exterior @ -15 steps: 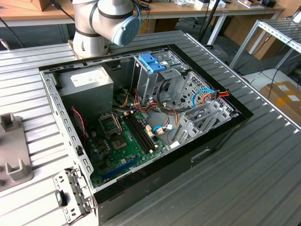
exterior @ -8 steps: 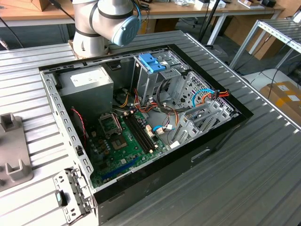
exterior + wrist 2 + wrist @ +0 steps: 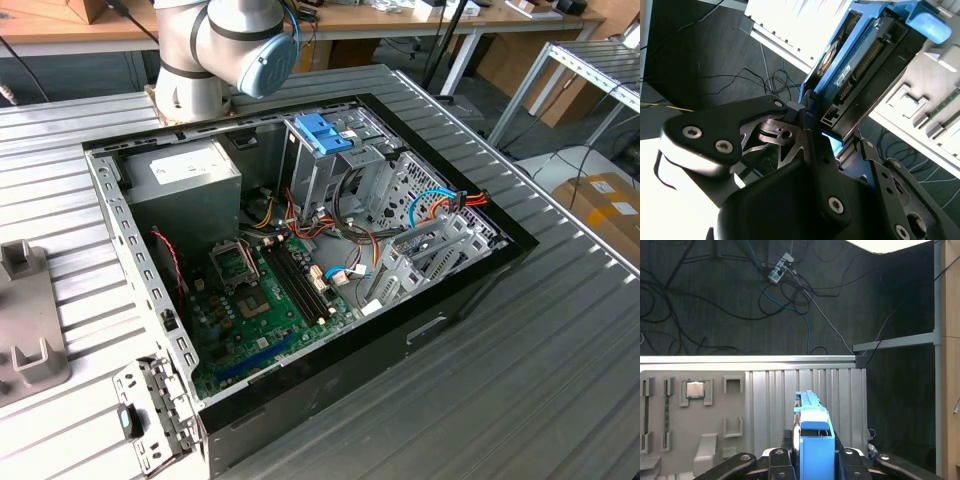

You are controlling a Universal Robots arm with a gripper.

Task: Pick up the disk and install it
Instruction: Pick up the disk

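My gripper (image 3: 814,452) is shut on the disk (image 3: 812,437), a flat drive with bright blue side rails and a blue end tab. In the first wrist view the disk stands edge-on between the black fingers (image 3: 782,456), above the end of the ribbed metal table (image 3: 805,382). In the second wrist view the disk (image 3: 867,62) shows its dark body, connector edge and blue rails, sticking out from the gripper (image 3: 812,125). The open computer case (image 3: 470,290) lies on the table in the exterior view, with its tall metal drive cage (image 3: 315,170) near the back.
The arm's base and lower joints (image 3: 215,50) stand behind the case. Inside lie a motherboard (image 3: 270,300), a power supply (image 3: 185,175) and loose cables (image 3: 430,205). A grey parts fixture (image 3: 700,410) holding a processor chip (image 3: 695,389) sits on the table. Cables (image 3: 790,285) trail on the dark floor.
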